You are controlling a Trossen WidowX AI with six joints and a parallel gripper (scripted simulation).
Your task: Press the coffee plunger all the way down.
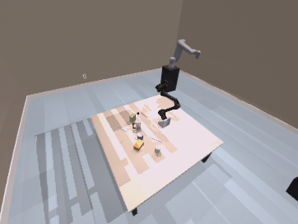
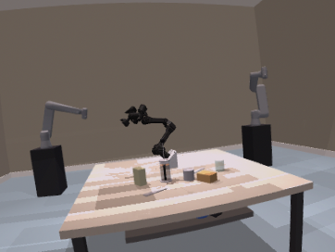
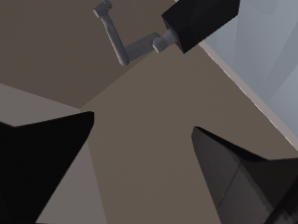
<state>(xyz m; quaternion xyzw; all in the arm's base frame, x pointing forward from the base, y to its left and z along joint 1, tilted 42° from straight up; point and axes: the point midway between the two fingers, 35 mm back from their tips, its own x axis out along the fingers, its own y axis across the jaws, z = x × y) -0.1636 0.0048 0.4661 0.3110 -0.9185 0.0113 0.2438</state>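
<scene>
We see our hand raised high above the counter, well apart from everything on it, its fingers spread wide with nothing between them. The wrist view looks out at the wall and a grey arm on a black stand. The coffee press stands upright near the middle of the counter, between a pale green box and a grey cup. An orange block lies just beside that cup.
</scene>
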